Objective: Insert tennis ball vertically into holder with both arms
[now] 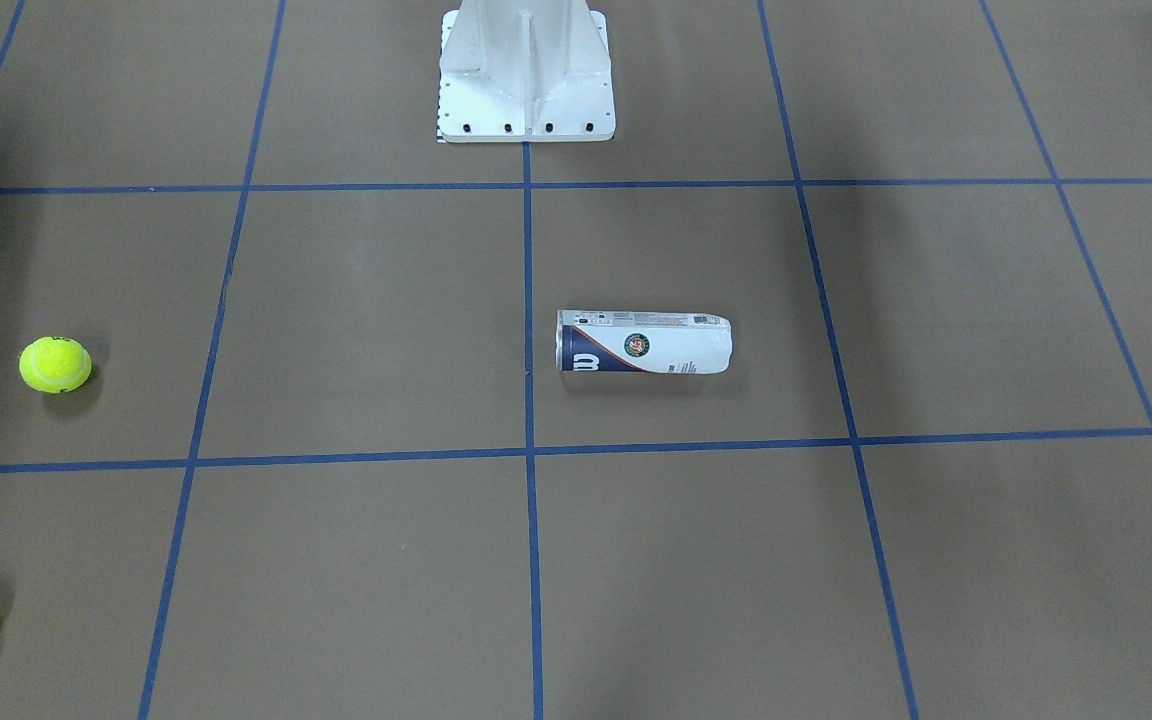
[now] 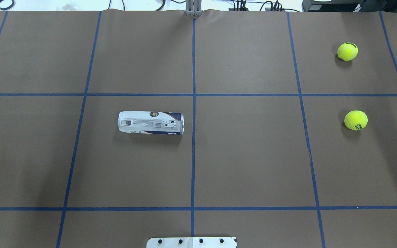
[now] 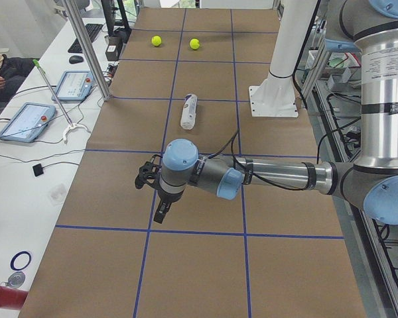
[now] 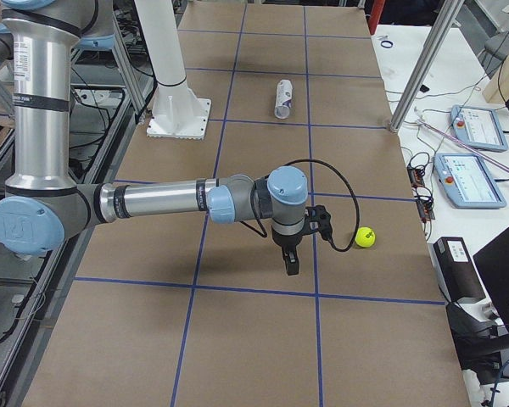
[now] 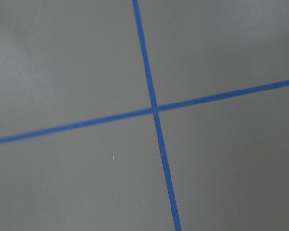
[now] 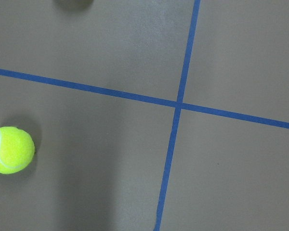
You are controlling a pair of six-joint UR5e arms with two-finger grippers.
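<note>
The holder (image 2: 151, 122) lies on its side just left of the table's centre line; it also shows in the front view (image 1: 644, 343) and both side views (image 3: 188, 111) (image 4: 283, 98). Two tennis balls (image 2: 347, 51) (image 2: 355, 120) rest at the table's right. One ball (image 6: 10, 149) shows at the lower left of the right wrist view. My left gripper (image 3: 158, 202) hangs over the table's left half, away from the holder. My right gripper (image 4: 290, 259) hangs beside a ball (image 4: 365, 237). I cannot tell whether either is open or shut.
The white pedestal base (image 2: 191, 242) stands at the near middle edge. Blue tape lines (image 5: 154, 109) grid the brown table. Side benches carry tablets (image 3: 23, 122) (image 4: 471, 178) and cables. A metal post (image 3: 86, 46) stands at the far table edge.
</note>
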